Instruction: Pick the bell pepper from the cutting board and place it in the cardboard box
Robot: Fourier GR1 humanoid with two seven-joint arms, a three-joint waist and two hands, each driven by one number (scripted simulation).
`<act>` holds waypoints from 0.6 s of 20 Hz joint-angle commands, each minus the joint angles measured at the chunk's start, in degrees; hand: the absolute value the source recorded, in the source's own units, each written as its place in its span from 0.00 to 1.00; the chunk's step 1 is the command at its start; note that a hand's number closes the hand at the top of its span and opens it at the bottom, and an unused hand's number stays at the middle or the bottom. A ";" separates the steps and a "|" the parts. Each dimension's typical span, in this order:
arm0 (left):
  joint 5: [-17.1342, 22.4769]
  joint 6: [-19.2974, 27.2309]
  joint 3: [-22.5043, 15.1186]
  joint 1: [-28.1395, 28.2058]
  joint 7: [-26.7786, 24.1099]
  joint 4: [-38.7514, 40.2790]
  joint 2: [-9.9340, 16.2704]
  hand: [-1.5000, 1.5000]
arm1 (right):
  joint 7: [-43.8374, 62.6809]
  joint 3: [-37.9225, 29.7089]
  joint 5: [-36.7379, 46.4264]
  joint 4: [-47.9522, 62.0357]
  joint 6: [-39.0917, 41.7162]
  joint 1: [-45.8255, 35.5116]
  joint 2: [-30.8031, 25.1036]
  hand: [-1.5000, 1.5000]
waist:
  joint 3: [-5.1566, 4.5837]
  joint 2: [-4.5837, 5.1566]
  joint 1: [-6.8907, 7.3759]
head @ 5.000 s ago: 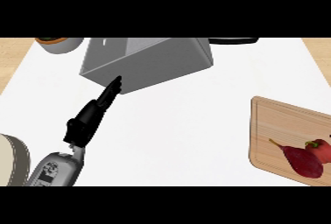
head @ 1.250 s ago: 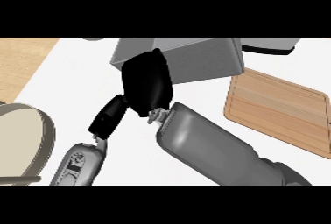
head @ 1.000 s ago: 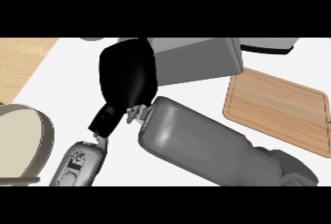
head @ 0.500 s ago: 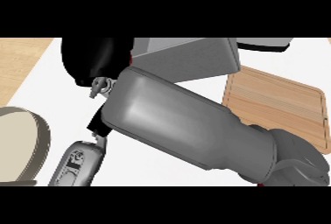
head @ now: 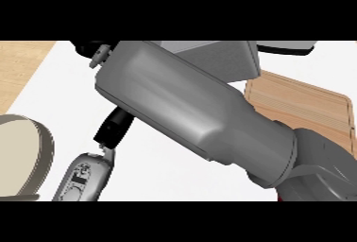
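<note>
**A:** What is filling the middle of the head view?

**B:** The right forearm (head: 195, 113) is lying across it, a big grey casing slanting from lower right to upper left. It is covering part of the white counter (head: 63, 90) and part of the cardboard box (head: 223, 59), which is showing as a grey shape at the top.

**A:** And the right hand (head: 87, 46)?

**B:** Only a black sliver is peeking out at the forearm's upper left end. Whether its fingers are apart or together, I cannot tell.

**A:** The bell pepper?

**B:** It is not showing anywhere. The cutting board (head: 307, 108) is sitting at the right, with bare wood wherever it shows.

**A:** The left side?

**B:** The left forearm (head: 87, 177) is coming in at lower left; the left hand (head: 115, 130) is mostly hidden under the right forearm, so its fingers cannot be judged. A beige round plate (head: 28, 156) is lying at the left edge, just beside it.
</note>
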 commanded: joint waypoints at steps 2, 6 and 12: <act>-1.62 0.53 -0.75 1.88 -3.18 1.11 0.38 0.50 | -2.18 0.90 -1.31 8.05 -4.43 -3.24 0.08 1.00 | -0.04 0.37 -0.43; -1.33 0.88 -0.48 0.11 0.19 -0.40 -0.23 0.50 | -3.81 2.50 -0.61 13.91 -6.03 -3.64 0.08 1.00 | -0.03 0.57 0.29; -0.62 -0.32 -0.59 -0.91 0.22 0.18 -0.42 0.50 | -7.26 4.15 -0.63 19.65 -8.43 -1.48 0.09 1.00 | -0.02 1.10 0.63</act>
